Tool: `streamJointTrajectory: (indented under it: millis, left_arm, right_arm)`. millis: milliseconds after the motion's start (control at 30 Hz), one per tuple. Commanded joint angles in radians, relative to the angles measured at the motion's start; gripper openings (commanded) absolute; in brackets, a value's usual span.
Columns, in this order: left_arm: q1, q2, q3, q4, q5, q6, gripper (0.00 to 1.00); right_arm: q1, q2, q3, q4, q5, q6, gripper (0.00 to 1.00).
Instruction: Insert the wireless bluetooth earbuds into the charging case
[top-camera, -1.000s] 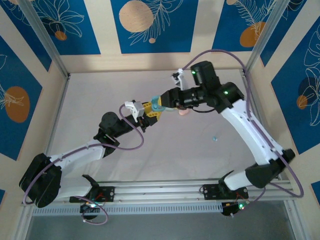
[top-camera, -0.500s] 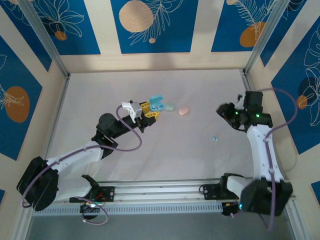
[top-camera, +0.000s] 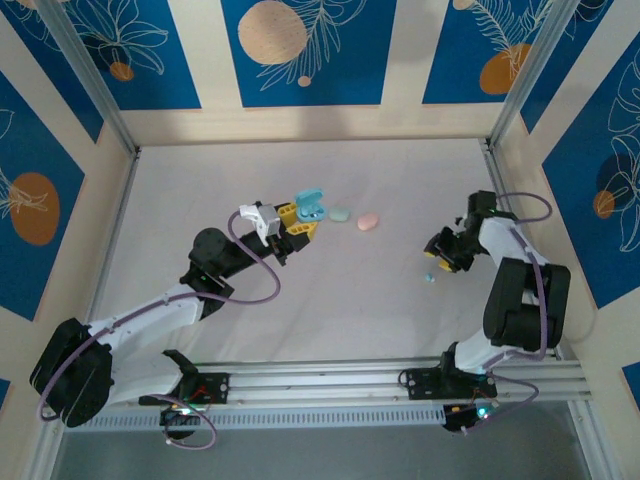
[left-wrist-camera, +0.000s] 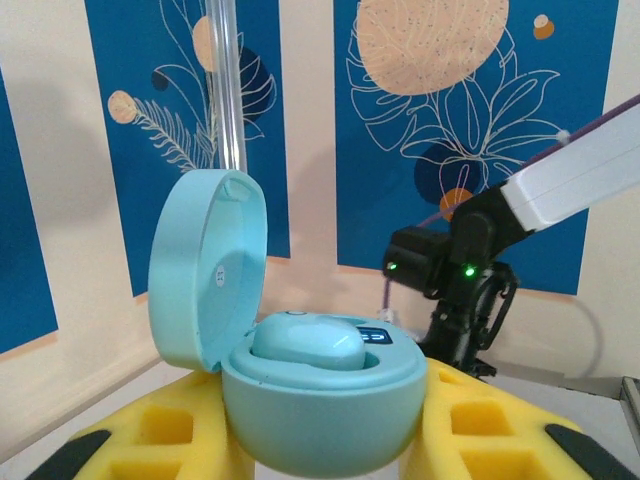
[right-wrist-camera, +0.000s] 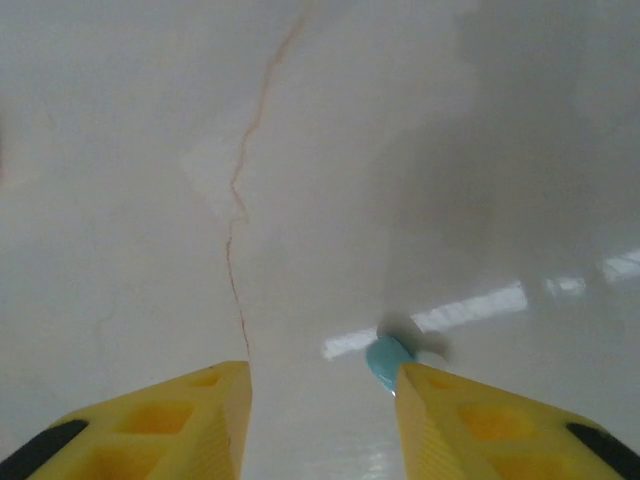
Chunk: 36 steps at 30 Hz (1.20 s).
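My left gripper is shut on the base of a light blue charging case and holds it above the table. In the left wrist view the case sits between the yellow fingers, its lid tipped open to the left. One light blue earbud lies seated in it. My right gripper is low over the table at the right, open. A loose light blue earbud lies beside it; in the right wrist view this earbud rests on the table just ahead of the fingers, in line with the gap at the inner edge of the right finger.
A mint pebble-shaped case and a pink one lie on the white table just right of the held case. Patterned walls and metal posts enclose the table. A thin crack line runs across the surface.
My right arm has pulled away from the held case, swung to the right side and come down by the loose earbud. The left gripper with the case has barely moved.
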Motion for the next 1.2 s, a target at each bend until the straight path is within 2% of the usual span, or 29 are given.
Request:
streamJointTrajectory:
  millis: [0, 133, 333, 600, 1000, 1167]
  left_arm:
    - [-0.008, -0.015, -0.005, 0.023, -0.005, 0.007, 0.28]
    - [-0.009, -0.03, -0.01, -0.001, -0.013, 0.018, 0.28]
    - [-0.008, -0.034, -0.013, -0.01, -0.02, 0.026, 0.28]
    - [-0.009, -0.004, -0.004, 0.014, -0.014, 0.024, 0.28]
    - [-0.008, -0.001, -0.007, 0.022, -0.012, 0.019, 0.28]
    - [-0.009, 0.0, -0.007, 0.025, -0.012, 0.016, 0.28]
  right_arm:
    - [0.015, 0.063, 0.043, 0.004, 0.071, -0.04, 0.46]
    - [0.014, 0.125, 0.048, 0.028, -0.004, -0.032, 0.47]
    - [0.022, 0.152, 0.019, 0.029, -0.028, -0.013, 0.47]
    - [0.047, 0.12, -0.009, -0.019, 0.033, 0.01, 0.48]
    - [0.082, 0.079, -0.028, -0.062, 0.045, 0.018, 0.47]
    - [0.107, 0.095, -0.002, -0.08, 0.13, 0.006, 0.45]
